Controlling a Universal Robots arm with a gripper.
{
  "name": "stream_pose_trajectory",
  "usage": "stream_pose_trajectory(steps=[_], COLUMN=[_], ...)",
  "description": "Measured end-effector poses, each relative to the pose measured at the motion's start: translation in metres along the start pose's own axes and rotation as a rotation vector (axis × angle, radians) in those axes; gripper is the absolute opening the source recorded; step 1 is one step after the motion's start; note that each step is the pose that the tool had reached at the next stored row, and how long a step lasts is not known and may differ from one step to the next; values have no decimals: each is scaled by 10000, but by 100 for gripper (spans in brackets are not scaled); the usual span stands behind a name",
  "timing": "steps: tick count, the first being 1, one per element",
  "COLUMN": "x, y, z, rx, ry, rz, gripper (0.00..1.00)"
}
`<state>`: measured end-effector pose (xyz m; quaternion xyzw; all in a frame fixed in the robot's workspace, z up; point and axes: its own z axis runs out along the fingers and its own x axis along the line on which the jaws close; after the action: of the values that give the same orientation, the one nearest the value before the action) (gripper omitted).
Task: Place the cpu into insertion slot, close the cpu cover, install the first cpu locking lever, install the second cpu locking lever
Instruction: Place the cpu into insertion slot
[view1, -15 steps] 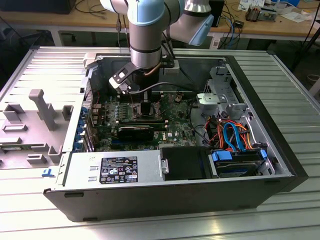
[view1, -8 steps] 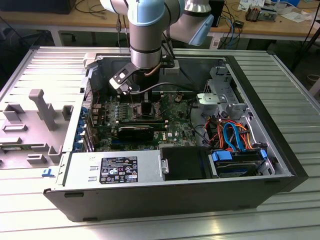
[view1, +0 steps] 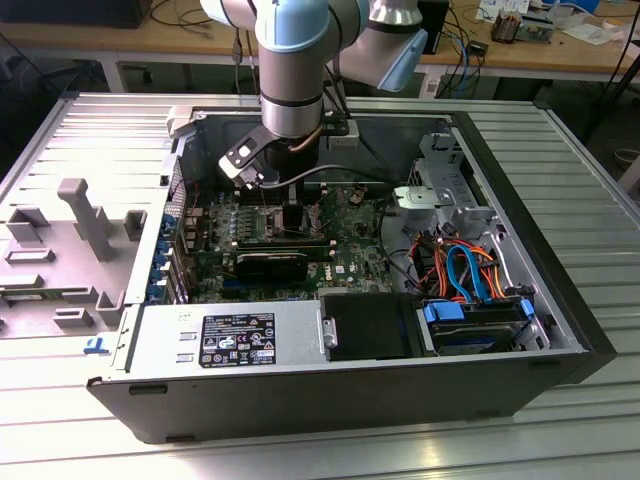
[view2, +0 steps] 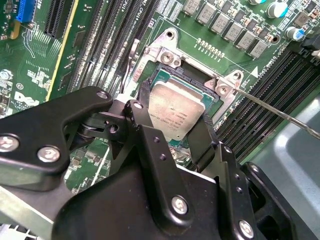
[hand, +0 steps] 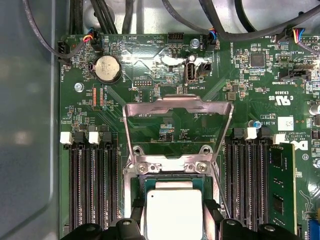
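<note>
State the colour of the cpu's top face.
Silvery-grey metal. The cpu shows best in the second wrist view.

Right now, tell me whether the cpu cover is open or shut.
Open. The cover is swung back on its hinge, clear of the socket, and the chip shows bare.

Exterior view high, looking down into case (view1: 350, 395); both wrist views close, share cpu (view2: 177, 112).
</note>
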<state>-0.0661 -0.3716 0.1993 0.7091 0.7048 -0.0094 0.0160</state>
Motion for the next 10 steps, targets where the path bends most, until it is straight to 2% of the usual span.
stream_pose_trajectory(steps=[1, 2, 10], x=[1, 0, 3], y=[1, 0, 14], z=[1, 1, 1], rx=[-2, -1, 1], ry=[3, 1, -1], rz=[0, 0, -1], gripper=[56, 62, 62])
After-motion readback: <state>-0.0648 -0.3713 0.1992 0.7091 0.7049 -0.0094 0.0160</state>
